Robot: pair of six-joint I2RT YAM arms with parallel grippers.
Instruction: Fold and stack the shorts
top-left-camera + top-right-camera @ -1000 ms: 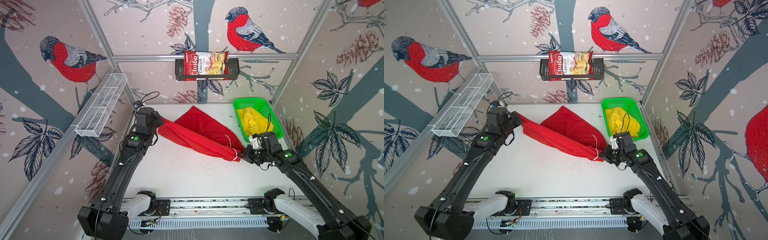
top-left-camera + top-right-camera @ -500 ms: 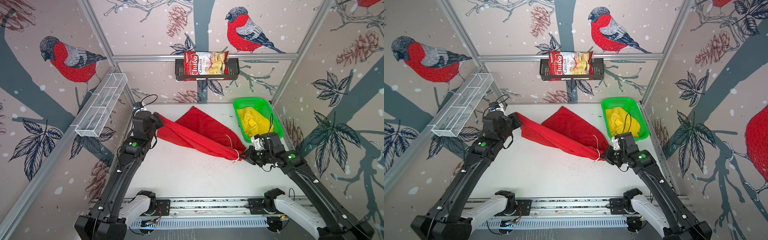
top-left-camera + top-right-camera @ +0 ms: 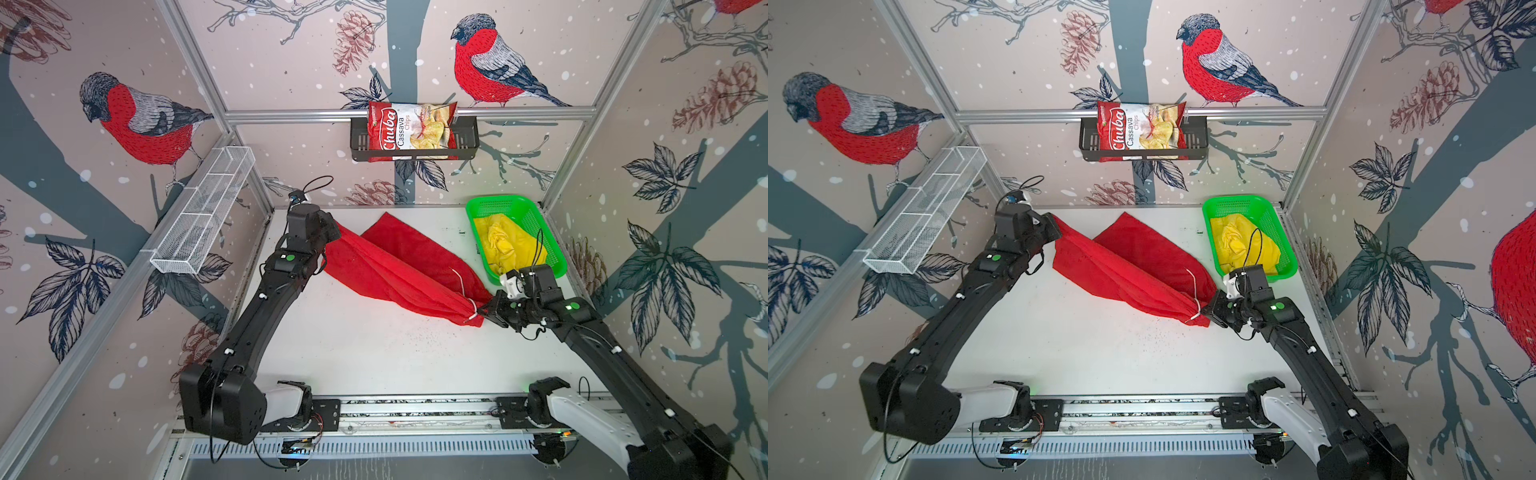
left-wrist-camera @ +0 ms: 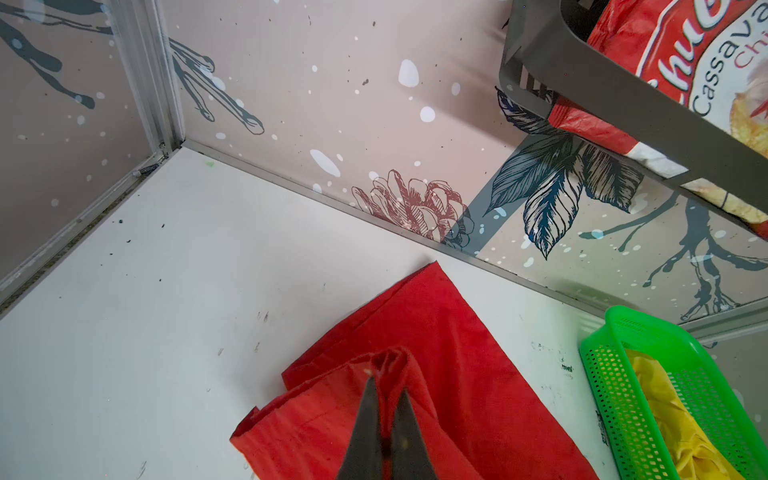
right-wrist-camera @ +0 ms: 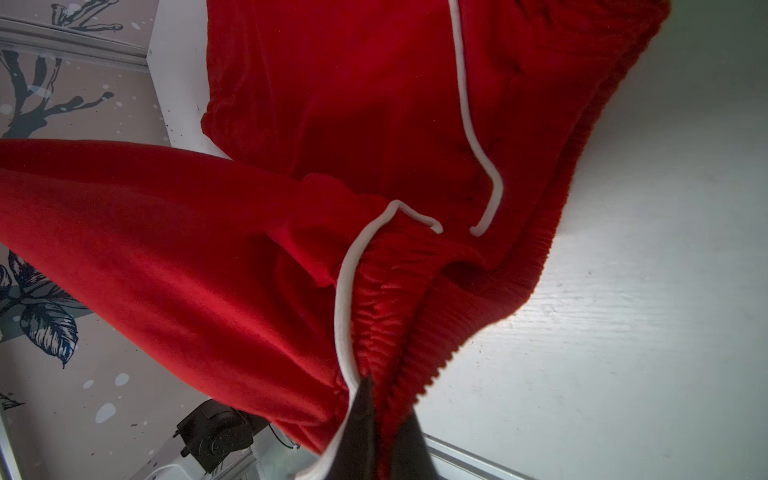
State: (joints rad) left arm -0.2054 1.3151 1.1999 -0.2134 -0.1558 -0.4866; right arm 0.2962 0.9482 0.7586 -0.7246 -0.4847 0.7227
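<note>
Soft, limp red shorts (image 3: 399, 266) sag between grips: left gripper (image 3: 333, 237) clamped on the far leg hem (image 4: 386, 357), right gripper (image 3: 481, 311) on the near waistband (image 5: 478, 324).

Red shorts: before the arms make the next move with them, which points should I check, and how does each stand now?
1. Left gripper shut on an edge of the red shorts: ok.
2. Right gripper shut on the ribbed waistband: ok.
3. Red shorts flat: not ok; part hangs stretched between the grippers, one leg rests on the table.
4. White drawstring free of the right gripper: cannot tell; it runs right up to it.
5. Bare table in front for laying down: ok.
6. Yellow shorts folded: not ok; crumpled in the green basket.
</note>
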